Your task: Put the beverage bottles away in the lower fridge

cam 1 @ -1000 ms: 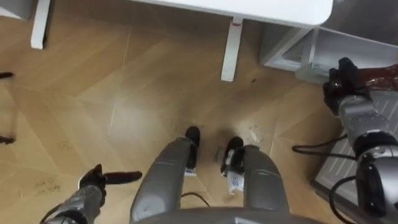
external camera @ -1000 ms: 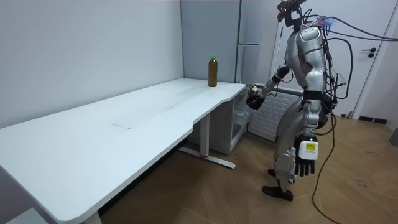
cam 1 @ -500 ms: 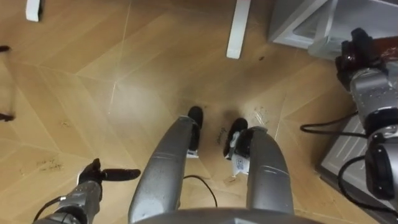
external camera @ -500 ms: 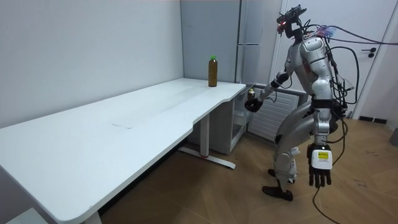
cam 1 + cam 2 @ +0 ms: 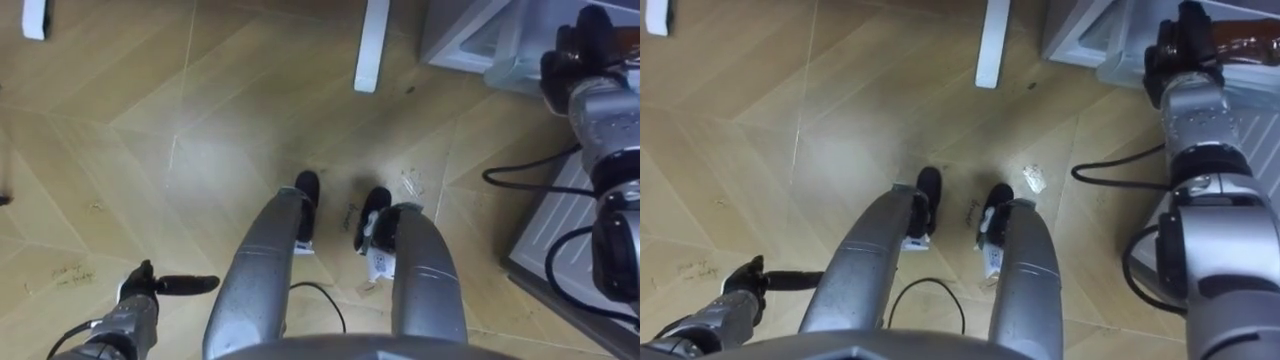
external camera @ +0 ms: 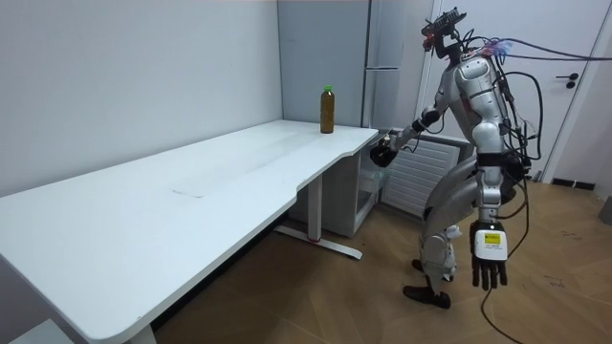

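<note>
My right hand [image 5: 1182, 55] is shut on a dark brown drink bottle [image 5: 1243, 47] and holds it out by the open lower fridge [image 5: 1080, 35], a low white box on the floor. From the room view, the right hand [image 6: 382, 154] sits just past the table's corner, in front of that fridge [image 6: 361, 196]. A second bottle [image 6: 327, 109], amber with a green cap, stands on the white table [image 6: 239, 182] near its far end. My left hand [image 5: 150, 290] hangs low beside my leg with its fingers straight, and is seen as the left hand [image 6: 489, 268].
A white table leg [image 5: 370, 45] stands on the wooden floor just left of the fridge. A grey slatted panel [image 5: 560, 255] and a dark cable [image 5: 510, 175] lie at my right. A tall grey fridge [image 6: 382, 57] rises behind the table.
I have leaned forward and the eye view has shifted. My right hand with the bottle has moved a little nearer the lower fridge. My left hand has swung back and down.
</note>
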You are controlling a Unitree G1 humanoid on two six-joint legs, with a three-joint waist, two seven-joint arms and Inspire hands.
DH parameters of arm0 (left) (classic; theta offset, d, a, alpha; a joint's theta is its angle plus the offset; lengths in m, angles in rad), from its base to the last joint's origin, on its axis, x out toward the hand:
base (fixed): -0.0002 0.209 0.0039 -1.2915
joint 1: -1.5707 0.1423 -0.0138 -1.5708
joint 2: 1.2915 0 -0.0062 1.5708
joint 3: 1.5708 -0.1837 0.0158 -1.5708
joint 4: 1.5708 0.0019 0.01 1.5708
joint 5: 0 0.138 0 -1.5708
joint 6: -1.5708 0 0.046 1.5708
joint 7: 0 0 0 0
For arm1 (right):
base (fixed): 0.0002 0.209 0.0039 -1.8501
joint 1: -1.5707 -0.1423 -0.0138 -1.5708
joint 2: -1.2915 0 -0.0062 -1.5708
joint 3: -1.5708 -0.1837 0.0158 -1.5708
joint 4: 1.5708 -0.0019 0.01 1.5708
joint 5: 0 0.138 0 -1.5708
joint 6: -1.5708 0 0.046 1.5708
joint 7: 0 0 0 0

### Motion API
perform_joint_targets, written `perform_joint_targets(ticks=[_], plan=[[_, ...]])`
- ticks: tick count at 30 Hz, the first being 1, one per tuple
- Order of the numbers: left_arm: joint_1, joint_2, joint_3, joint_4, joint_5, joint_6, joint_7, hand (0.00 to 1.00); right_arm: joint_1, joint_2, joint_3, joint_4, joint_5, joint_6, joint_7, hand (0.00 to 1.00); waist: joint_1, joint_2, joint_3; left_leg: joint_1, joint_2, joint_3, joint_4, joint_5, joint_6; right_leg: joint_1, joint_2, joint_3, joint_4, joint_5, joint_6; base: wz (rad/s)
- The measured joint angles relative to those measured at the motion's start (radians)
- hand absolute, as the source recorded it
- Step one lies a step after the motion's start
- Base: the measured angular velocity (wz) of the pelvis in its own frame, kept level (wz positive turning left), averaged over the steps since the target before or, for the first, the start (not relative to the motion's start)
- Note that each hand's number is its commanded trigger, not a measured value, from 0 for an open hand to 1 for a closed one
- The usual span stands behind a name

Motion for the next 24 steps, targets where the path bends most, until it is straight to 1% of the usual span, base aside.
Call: perform_joint_targets(ticks=[5,6,7,11,12,16,19,24], plan=[[0.0,0.008,-0.001,-0.002,0.0,0.009,0.0,0.0,-0.011,-0.004,0.0,0.0,0.004,0.011,0.001,1.0,0.0,0.0,0.0,0.004,0.0,0.003,-0.003,0.0,0.0,0.002,-0.002,0.0,0.001,0.0,0.0,0.0],[0.0,0.01,-0.001,-0.002,0.0,0.015,0.0,0.0,-0.014,-0.004,0.0,0.0,0.005,0.019,0.001,0.22,0.0,0.0,0.0,0.01,0.0,0.004,-0.006,0.0,0.0,0.007,-0.002,0.0,0.0,0.0,0.0,0.0],[0.003,0.012,-0.001,-0.001,0.0,0.018,0.0,0.0,-0.014,-0.004,0.0,0.0,0.007,0.029,0.002,0.0,0.0,0.0,0.0,0.021,-0.001,0.004,-0.012,0.0,0.0,0.016,-0.003,0.001,-0.003,-0.001,0.0,0.0],[0.014,0.02,0.0,-0.001,0.0,0.017,0.0,0.0,-0.016,-0.004,-0.001,0.0,0.025,0.042,0.003,0.0,-0.001,-0.003,0.0015,0.052,-0.004,0.005,-0.034,0.002,-0.003,0.044,-0.006,-0.001,-0.017,-0.004,-0.001,0.01],[0.016,0.022,0.0,-0.001,0.0,0.017,0.0,0.0,-0.018,-0.004,-0.001,0.0,0.025,0.042,0.003,0.0,-0.002,-0.005,0.0005,0.056,-0.007,0.005,-0.038,0.003,-0.003,0.046,-0.009,-0.002,-0.017,-0.006,-0.002,0.08],[0.026,0.023,-0.001,-0.001,0.0,0.017,0.0,0.0,-0.049,-0.005,-0.004,0.011,0.004,0.045,0.01,0.0,-0.03,-0.008,0.0012,0.061,-0.013,0.001,-0.047,0.006,-0.002,0.054,-0.019,-0.014,-0.02,-0.01,-0.001,0.11],[0.037,0.024,-0.001,-0.002,0.0,0.02,0.0,0.0,-0.048,-0.006,-0.003,0.027,-0.006,0.049,0.011,0.0,-0.034,-0.008,0.0013,0.073,-0.012,0.001,-0.055,0.006,-0.001,0.07,-0.019,-0.019,-0.034,-0.012,0.002,0.01],[0.038,0.028,-0.006,-0.001,0.0,0.029,0.0,0.0,-0.048,-0.008,-0.001,0.061,-0.013,0.052,0.019,0.0,-0.033,-0.008,0.0014,0.087,-0.013,0.001,-0.059,0.006,-0.001,0.089,-0.019,-0.024,-0.04,-0.016,0.005,0.03]])
